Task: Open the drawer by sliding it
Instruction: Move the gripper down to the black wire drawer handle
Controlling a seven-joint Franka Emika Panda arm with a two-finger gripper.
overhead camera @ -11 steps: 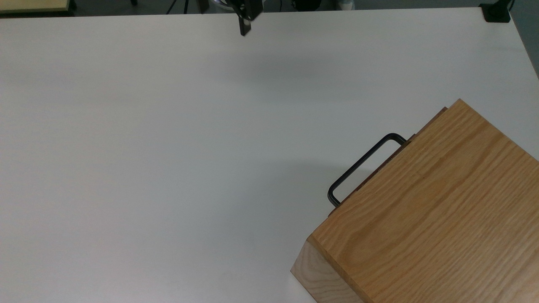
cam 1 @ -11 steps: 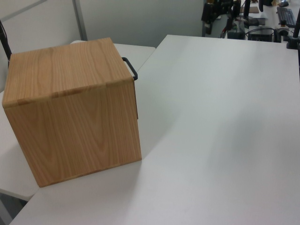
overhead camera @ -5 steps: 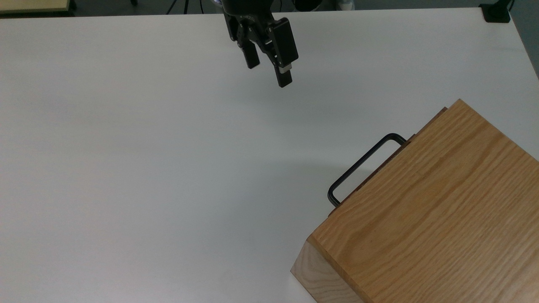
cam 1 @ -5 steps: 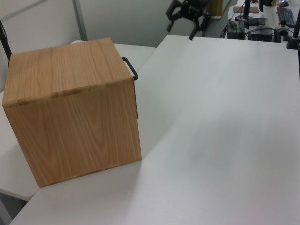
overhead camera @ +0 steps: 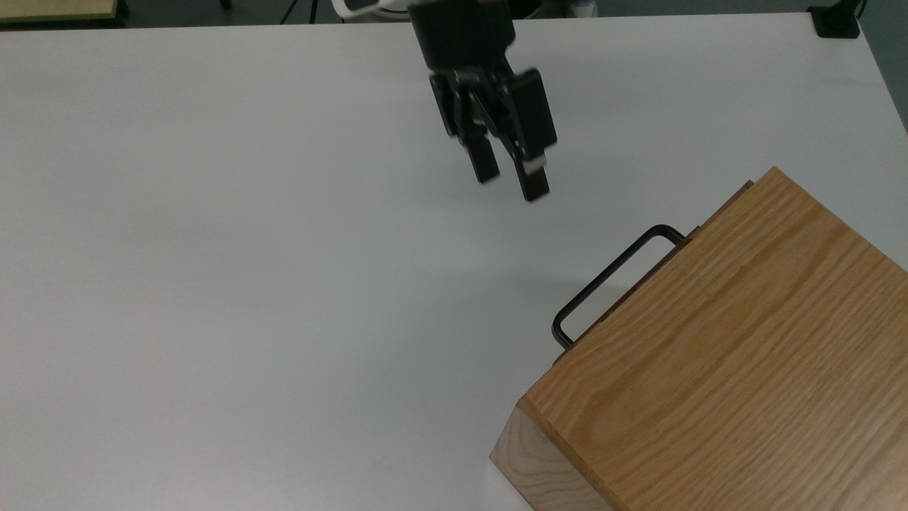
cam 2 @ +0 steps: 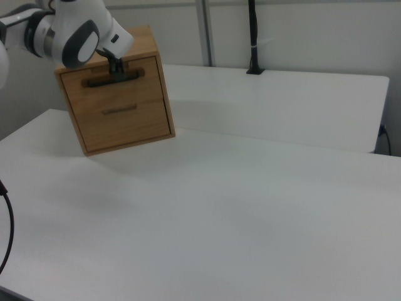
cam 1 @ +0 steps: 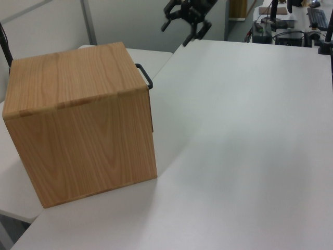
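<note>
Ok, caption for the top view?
Open hand above the white table, short of the closed drawer's black handle.

A white table carries one thing — an oak-grain cabinet standing directly on it at a corner, set askew to the edges, by the seam with a second white table — bare.
</note>
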